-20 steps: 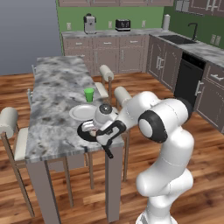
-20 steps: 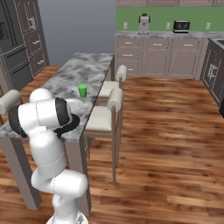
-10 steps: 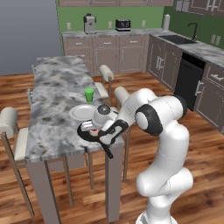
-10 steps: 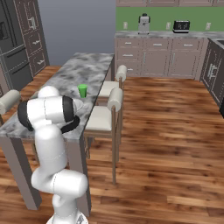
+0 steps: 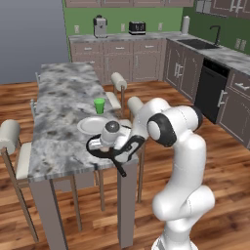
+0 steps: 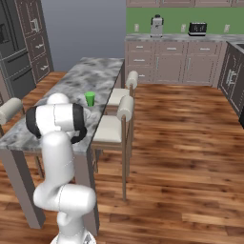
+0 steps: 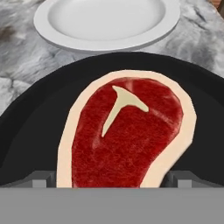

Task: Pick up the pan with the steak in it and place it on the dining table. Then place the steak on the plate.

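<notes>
Gripper (image 7: 112, 181) is spread wide apart, nothing pinched in it. In the hand view only the two grey finger tips (image 7: 43, 179) poke up at the bottom edge, one in the lower left and one in the lower right, with the steak (image 7: 124, 133) sitting right between and above them.

The steak takes up the middle of that frame, red with a pale rim, lying flat inside the pan (image 7: 26, 118). The pan's black rim arcs across the upper half, and just past it at the top of the frame is the plate (image 7: 105, 19), close beside the pan, on the table (image 7: 17, 57).

From the left base view the hand hangs over the pan (image 5: 97, 149) in the centre-left of the frame, near the table's (image 5: 63, 102) near corner, handle sticking out past the edge toward lower right. Plate (image 5: 90, 125) is just behind it, and a green cup (image 5: 99, 105) a bit further back.
</notes>
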